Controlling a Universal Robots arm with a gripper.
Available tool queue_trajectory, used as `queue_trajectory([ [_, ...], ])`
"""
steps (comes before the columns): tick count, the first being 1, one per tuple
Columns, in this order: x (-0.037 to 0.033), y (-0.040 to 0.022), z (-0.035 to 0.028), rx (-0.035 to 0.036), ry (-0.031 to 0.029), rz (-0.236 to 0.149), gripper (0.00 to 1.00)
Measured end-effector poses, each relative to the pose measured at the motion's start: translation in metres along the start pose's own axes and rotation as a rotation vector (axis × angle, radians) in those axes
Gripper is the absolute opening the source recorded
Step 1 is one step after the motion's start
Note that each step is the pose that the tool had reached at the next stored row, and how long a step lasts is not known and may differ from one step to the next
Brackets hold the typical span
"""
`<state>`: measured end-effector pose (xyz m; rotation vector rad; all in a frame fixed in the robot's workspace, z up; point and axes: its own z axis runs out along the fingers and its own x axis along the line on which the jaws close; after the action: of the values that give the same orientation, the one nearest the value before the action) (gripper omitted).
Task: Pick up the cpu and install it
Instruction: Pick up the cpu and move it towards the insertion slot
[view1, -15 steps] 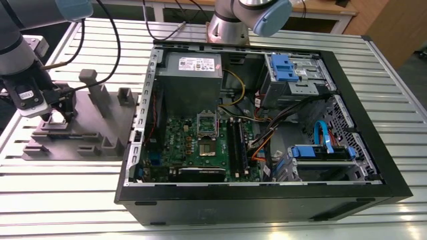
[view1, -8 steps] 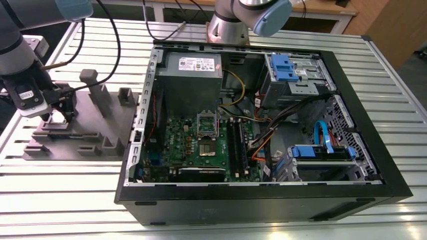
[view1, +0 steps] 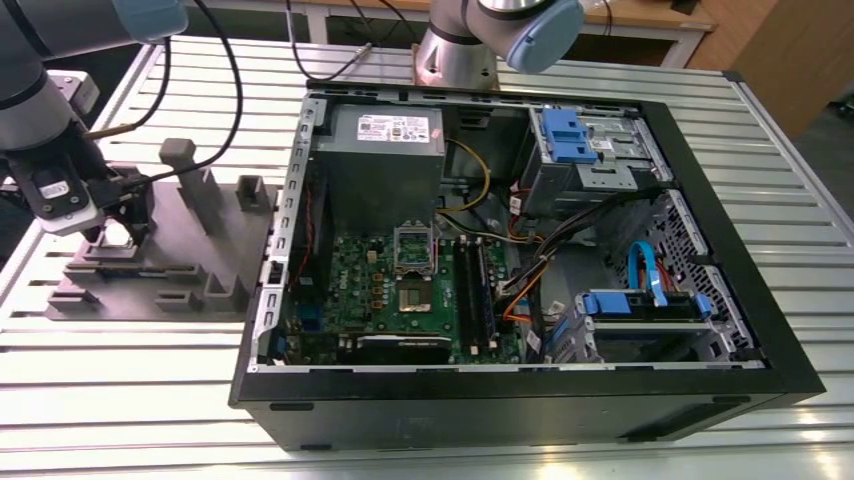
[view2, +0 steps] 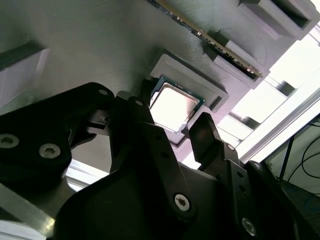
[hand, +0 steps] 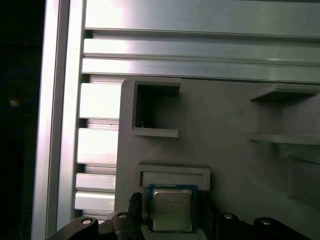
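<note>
Nearest in the exterior view, the slatted metal table (view1: 134, 400) is carrying an open computer case (view1: 534, 400), its near wall facing the camera.

At the exterior view's left, beside the case and apart from it, a grey holder block (view1: 200, 260) is sitting on the table. The gripper (view1: 114, 235) is hanging low over the block's left end.

In both wrist views, the gripper (view2: 170, 117) (hand: 171, 216) is standing part open. Its two dark fingers (view2: 132, 120) (hand: 136, 204) are straddling the cpu (view2: 172, 106) (hand: 171, 210), one on each side. Whether they are touching the chip's edges cannot be told. The cpu is lying flat, metal top up, in a shallow square pocket of the holder block (view2: 100, 50) (hand: 225, 130), and it is not lifted.

Farther in, inside the case, the green motherboard (view1: 387, 300) is lying flat, with a metal-framed socket (view1: 416, 290) near its middle. Long black RAM sticks (view1: 474, 290) are standing just to the right of the socket.

Beyond the board, a grey box with a white label (view1: 384, 140) is filling the far left corner of the case, and a blue drive bracket (view1: 565, 135) is sitting in the far right corner.

Farthest back, the arm's base (view1: 461, 55) is standing on the table behind the case.
</note>
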<state>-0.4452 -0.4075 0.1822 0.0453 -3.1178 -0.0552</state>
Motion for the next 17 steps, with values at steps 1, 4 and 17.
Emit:
queue_trajectory([
  [1, -0.0002, 0.0000, 0.0000, 0.0000, 0.0000, 0.000, 0.58],
  [4, -0.0003, 0.0000, 0.0000, 0.0000, 0.0000, 0.000, 0.56],
  [17, -0.0002, 0.0002, -0.0058, 0.0000, 0.0001, 0.000, 0.47],
])
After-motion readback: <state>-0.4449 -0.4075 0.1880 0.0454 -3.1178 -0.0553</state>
